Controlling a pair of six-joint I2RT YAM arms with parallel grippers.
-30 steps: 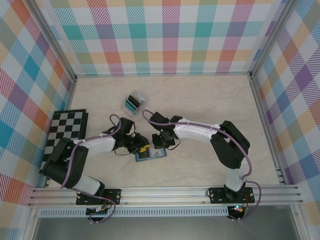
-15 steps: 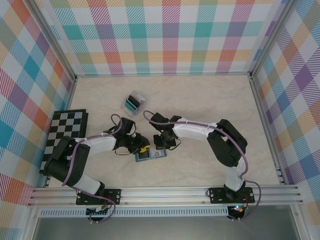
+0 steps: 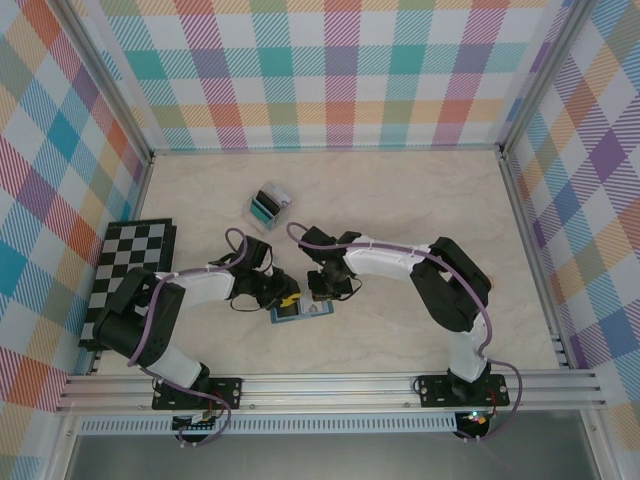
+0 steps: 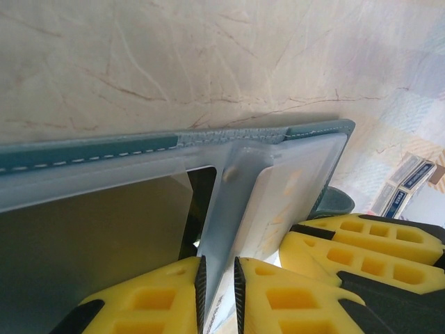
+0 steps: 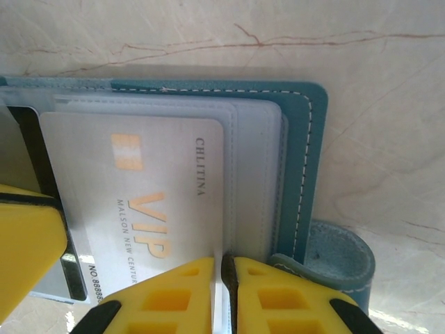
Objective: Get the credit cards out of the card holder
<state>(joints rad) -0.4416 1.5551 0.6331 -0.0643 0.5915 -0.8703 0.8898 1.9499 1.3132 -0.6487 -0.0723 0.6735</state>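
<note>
The flat slate-teal folding card holder [image 3: 300, 312] lies open on the pale marbled desk [image 3: 400, 210], near its front middle, between the two arms. The left jaws stand almost shut. Their yellow fingers [image 4: 156, 296] stand slightly apart around one of the card holder's clear plastic sleeves [image 4: 221, 223], which is seen edge-on in the left wrist view. The right jaws are likewise nearly closed, with their yellow fingers [image 5: 281, 296] nipping the near edge of a clear sleeve. In the right wrist view a silver card printed VIP [image 5: 139, 202] sits among the stacked sleeves, inside the white-stitched teal cover. The small closing tab [image 5: 341, 261] rests on the desk just beside those fingers. Farther back on the desk sits a small clear plastic box [image 3: 268, 205] with teal and black contents. A black-and-white chequered board [image 3: 130, 265] lies at the left edge.
</note>
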